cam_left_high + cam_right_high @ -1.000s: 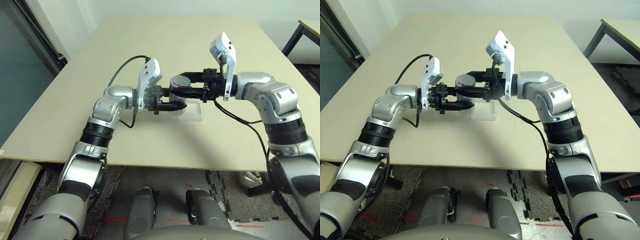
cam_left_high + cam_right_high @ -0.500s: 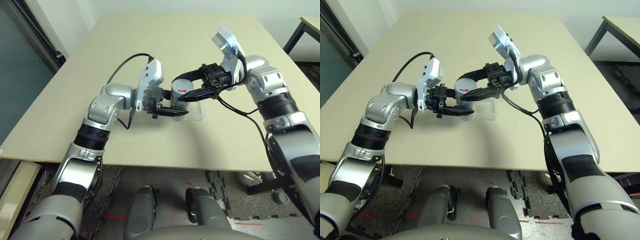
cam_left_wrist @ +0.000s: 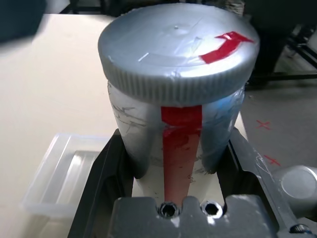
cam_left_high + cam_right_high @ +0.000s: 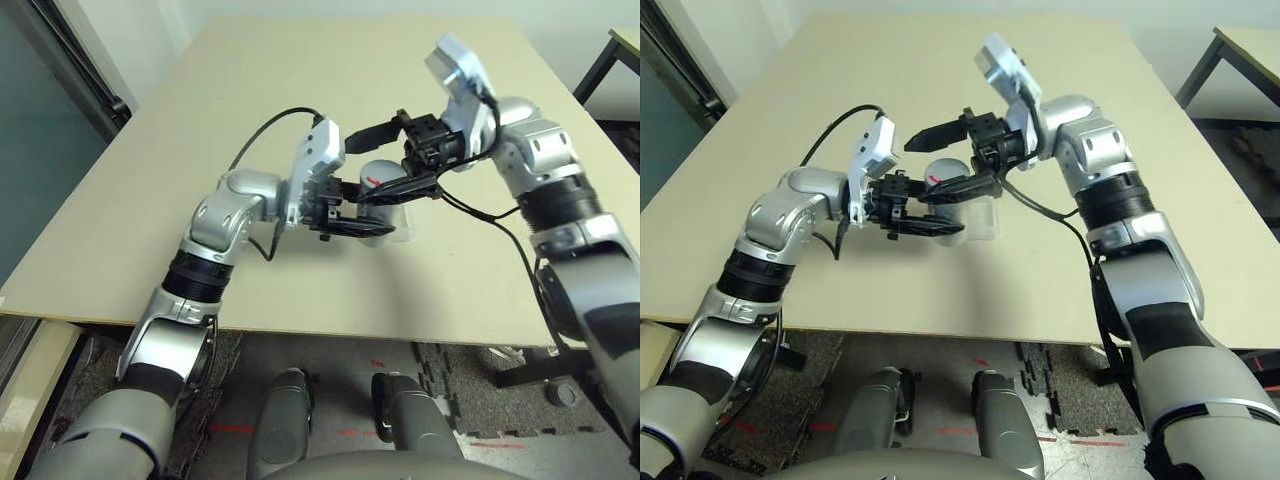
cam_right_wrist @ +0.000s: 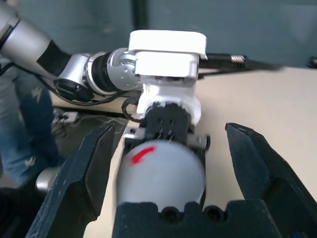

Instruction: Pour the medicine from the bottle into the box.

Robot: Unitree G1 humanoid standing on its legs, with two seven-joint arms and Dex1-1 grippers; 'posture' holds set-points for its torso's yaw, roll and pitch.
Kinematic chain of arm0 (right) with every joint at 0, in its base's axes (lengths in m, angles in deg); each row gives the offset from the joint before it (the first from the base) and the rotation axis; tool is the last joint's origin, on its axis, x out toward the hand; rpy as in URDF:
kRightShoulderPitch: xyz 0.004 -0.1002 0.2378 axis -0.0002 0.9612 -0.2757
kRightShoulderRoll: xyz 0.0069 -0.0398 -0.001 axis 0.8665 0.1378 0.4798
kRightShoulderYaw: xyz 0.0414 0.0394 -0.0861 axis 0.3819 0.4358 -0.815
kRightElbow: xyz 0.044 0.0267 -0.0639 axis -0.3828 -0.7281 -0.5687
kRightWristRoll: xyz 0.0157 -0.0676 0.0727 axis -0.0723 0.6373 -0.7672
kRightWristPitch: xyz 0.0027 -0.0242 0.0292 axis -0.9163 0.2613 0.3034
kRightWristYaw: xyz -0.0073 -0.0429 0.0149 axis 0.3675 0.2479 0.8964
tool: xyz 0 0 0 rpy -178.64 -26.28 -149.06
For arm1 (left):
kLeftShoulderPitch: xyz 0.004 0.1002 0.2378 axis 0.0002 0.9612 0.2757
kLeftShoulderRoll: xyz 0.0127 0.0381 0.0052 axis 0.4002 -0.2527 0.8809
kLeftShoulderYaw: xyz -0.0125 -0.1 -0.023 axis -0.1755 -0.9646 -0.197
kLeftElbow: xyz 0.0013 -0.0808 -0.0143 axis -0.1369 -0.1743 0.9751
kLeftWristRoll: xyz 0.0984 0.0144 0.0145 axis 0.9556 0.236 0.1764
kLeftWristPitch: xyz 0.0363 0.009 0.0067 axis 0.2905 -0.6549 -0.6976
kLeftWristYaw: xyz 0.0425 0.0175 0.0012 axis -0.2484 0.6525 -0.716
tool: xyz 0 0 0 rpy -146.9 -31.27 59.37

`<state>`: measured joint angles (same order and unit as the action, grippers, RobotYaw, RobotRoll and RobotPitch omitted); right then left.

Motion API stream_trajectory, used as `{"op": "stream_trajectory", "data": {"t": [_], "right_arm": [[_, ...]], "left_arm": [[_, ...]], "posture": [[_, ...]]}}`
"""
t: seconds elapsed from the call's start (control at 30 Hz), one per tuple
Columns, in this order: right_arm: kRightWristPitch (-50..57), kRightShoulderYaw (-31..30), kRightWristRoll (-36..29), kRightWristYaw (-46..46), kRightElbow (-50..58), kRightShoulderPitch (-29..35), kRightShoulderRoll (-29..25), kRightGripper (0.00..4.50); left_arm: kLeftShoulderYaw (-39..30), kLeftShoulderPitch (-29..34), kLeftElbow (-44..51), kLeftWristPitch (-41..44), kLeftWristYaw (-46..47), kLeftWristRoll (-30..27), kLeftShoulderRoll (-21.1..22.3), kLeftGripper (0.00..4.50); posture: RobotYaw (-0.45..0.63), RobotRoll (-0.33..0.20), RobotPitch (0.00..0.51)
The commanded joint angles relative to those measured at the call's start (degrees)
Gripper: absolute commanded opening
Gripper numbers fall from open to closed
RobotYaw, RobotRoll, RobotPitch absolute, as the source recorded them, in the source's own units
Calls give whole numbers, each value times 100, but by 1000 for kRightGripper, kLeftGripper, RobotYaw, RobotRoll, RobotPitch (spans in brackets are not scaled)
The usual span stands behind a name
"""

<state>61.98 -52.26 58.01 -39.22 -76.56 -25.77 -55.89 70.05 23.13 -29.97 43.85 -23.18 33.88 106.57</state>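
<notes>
The silver-grey bottle (image 3: 173, 124), with a red strip down its side and a red arrow on its round cap, is held above the table with my left gripper (image 4: 378, 212) shut on its body. The cap is on. My right gripper (image 5: 168, 163) faces the cap end, open wide, one finger to each side of the cap and clear of it. In the head view its fingers (image 4: 362, 134) spread above and below the bottle (image 4: 385, 175). The clear box (image 4: 402, 228) lies on the table just under and beyond the bottle. The medicine is hidden.
The beige table (image 4: 300, 80) stretches bare to the back and both sides. A second table's edge (image 4: 625, 45) shows at the far right. A black cable (image 4: 265, 130) loops from the left wrist.
My right gripper has opened wide off the bottle's cap. The left gripper still holds the bottle, now a little further right over the box.
</notes>
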Motion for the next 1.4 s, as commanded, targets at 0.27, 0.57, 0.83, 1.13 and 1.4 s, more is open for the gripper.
{"op": "stream_trajectory", "data": {"t": [0.27,0.57,0.83,1.13,1.4], "right_arm": [[1365,822,-178,2247,1862,841,-181,4500],[2580,597,-141,3965,2539,743,229,4500],[3027,309,-230,4294,2810,705,559,4500],[1882,-357,808,4293,2130,504,578,4500],[1650,-258,978,4316,1825,435,813,4500]], "left_arm": [[-222,6,-394,-380,331,54,185,2464],[-240,-196,-1150,-893,487,216,136,2464],[-233,-405,-1631,-1135,507,335,31,2464],[-216,-412,-1575,-1111,510,346,-94,2464],[-226,-360,-1443,-1022,538,316,-111,2464]], "posture": [[33,0,99],[18,0,95],[22,0,99],[30,0,102],[40,0,104]]}}
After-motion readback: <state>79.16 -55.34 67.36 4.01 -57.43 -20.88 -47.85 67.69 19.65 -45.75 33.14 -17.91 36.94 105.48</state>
